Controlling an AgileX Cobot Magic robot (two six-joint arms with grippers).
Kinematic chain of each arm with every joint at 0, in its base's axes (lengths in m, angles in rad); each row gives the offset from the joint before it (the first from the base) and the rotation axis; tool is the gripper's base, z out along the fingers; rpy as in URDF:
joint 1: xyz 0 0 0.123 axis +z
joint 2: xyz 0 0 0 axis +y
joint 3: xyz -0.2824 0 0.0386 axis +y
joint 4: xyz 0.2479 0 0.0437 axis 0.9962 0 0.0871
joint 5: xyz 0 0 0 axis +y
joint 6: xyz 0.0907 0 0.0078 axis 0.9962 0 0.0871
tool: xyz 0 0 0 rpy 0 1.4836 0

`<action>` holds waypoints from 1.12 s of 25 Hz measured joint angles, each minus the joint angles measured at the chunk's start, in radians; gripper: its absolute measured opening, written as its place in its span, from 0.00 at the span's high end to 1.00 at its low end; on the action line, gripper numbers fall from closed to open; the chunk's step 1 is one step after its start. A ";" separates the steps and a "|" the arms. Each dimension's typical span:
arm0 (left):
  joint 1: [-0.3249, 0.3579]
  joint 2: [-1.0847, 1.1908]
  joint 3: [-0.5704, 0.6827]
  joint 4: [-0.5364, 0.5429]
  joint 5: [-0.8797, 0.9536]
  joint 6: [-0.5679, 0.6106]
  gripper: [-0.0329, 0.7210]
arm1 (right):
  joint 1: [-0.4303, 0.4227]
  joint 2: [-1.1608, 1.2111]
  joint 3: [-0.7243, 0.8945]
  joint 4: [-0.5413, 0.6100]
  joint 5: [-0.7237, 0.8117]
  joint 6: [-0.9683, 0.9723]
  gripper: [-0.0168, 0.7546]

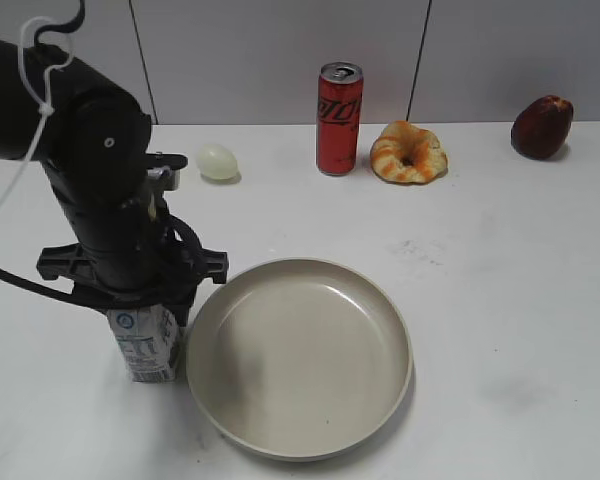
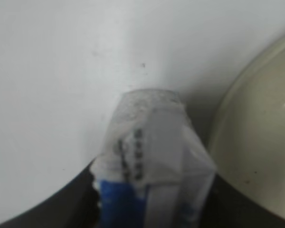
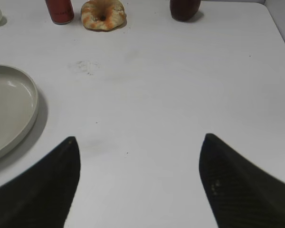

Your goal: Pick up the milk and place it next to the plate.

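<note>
Milk carton upright beside the plate, under the left arm

The left gripper [image 1: 145,300] is opening around the top of the milk [image 1: 147,345], which stands on the table [image 1: 500,300] just left of the plate [image 1: 300,355]; right gripper [image 3: 138,178] hangs spread apart, grasping nothing.

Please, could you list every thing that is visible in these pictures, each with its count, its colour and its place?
milk: one, white carton with blue print, standing on the table just left of the plate
plate: one, beige-grey, front centre of the table
soda can: one, red, upright at the back centre
bread ring: one, orange and white, right of the can
egg-shaped object: one, pale, back left
dark red fruit: one, back right
table: one, white
left gripper: one, black, opening around the top of the milk
right gripper: one, black fingers spread open above bare table
</note>
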 joint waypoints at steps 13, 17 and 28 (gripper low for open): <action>0.126 -0.196 -0.001 -0.033 0.011 0.217 0.08 | 0.000 0.000 0.000 0.000 0.000 0.000 0.22; 0.250 -0.311 -0.036 -0.036 0.064 0.376 0.12 | 0.000 0.000 0.000 0.000 0.000 0.000 0.22; 0.662 -0.348 -0.176 -0.038 0.356 0.744 0.17 | 0.000 0.000 0.000 0.000 0.000 0.000 0.22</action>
